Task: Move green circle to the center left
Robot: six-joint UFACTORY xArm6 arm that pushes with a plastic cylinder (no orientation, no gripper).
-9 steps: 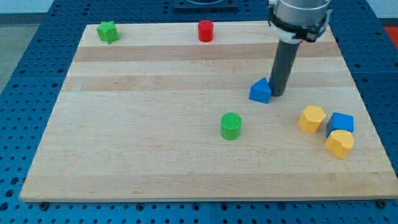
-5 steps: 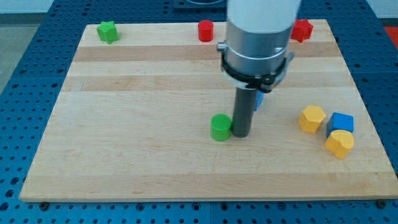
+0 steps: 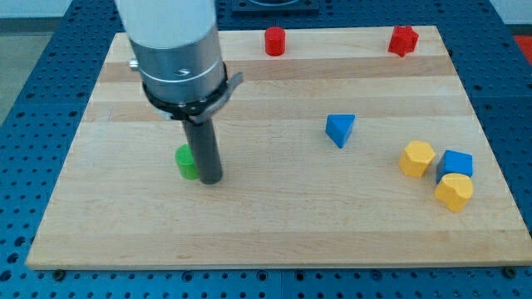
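The green circle (image 3: 185, 162) sits on the wooden board (image 3: 274, 224) at the view's left of centre, partly hidden by my rod. My tip (image 3: 211, 179) rests on the board right against the circle's right side. The arm's grey body covers the board's upper left, so the green star seen earlier there is hidden.
A red cylinder (image 3: 275, 41) and a red star-like block (image 3: 403, 40) sit at the view's top edge. A blue triangle (image 3: 339, 129) lies right of centre. Two yellow blocks (image 3: 416, 158) (image 3: 454, 192) and a blue cube (image 3: 457, 163) cluster at the right.
My tip moved from beside the blue triangle to the green circle and has pushed it well to the view's left. The blue triangle turned slightly where it lay.
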